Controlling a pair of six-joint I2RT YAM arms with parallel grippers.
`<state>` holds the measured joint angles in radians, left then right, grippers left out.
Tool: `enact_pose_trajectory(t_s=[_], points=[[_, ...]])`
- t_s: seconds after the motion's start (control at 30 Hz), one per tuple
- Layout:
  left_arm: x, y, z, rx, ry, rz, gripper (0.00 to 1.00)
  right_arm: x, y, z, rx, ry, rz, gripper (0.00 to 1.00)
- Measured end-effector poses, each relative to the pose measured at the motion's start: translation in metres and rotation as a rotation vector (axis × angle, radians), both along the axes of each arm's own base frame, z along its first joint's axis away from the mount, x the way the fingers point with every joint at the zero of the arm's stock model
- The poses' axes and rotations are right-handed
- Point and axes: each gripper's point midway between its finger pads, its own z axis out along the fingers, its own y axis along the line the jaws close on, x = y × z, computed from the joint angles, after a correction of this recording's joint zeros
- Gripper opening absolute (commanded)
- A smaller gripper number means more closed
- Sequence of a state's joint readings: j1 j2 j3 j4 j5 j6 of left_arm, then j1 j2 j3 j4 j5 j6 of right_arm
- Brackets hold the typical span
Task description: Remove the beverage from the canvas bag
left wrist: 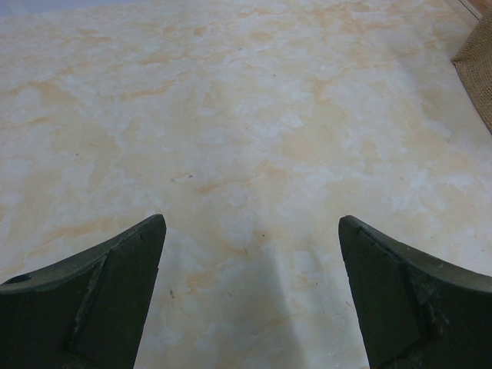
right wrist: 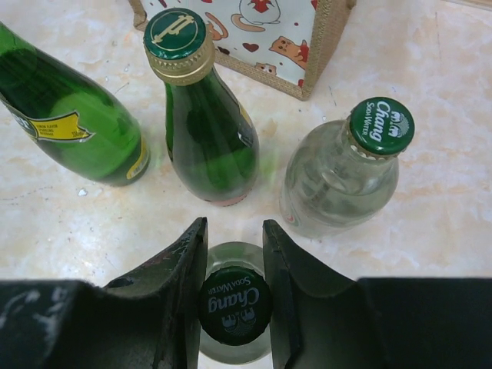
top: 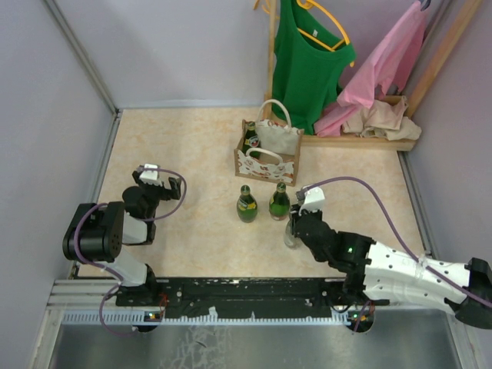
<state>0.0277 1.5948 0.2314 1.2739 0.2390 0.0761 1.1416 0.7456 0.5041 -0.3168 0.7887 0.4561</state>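
Bag (top: 267, 157) of tan canvas sits on the tabletop (top: 177, 138) seen from above, a dark bottle (top: 250, 138) upright inside at its 10 o'clock corner. At the bag's 6 o'clock stand a first green bottle (top: 247, 204) and a second green bottle (top: 279, 202). The right arm (top: 384, 265) reaches toward them from 4 o'clock; the left arm (top: 115, 227) is folded at 9 o'clock, well apart. Left wrist: the left jaws gape wide with nothing between them — bare tabletop below. Right wrist: the right jaws are closed on the neck of a clear bottle (right wrist: 234, 307), and a second clear bottle (right wrist: 342, 177) stands just beside at 1 o'clock.
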Motion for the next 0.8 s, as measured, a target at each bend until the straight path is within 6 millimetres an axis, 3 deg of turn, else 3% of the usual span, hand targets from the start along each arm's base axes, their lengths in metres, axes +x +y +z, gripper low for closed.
enact_pose_trajectory(t_s=[0.2, 0.27, 0.33, 0.5, 0.8], points=[[0.0, 0.0, 0.0, 0.0, 0.0, 0.0, 1.0, 0.005, 0.01, 0.0, 0.009, -0.012, 0.002, 0.01], [0.0, 0.0, 0.0, 0.0, 0.0, 0.0, 1.0, 0.007, 0.013, 0.0, 0.009, -0.018, 0.004, 0.12], [0.0, 0.0, 0.0, 0.0, 0.0, 0.0, 1.0, 0.009, 0.015, 0.001, 0.008, -0.023, 0.006, 0.32], [0.0, 0.0, 0.0, 0.0, 0.0, 0.0, 1.0, 0.01, 0.018, 0.001, 0.007, -0.026, 0.012, 0.62], [0.0, 0.0, 0.0, 0.0, 0.0, 0.0, 1.0, 0.014, 0.025, 0.027, 0.037, -0.056, 0.022, 0.63]])
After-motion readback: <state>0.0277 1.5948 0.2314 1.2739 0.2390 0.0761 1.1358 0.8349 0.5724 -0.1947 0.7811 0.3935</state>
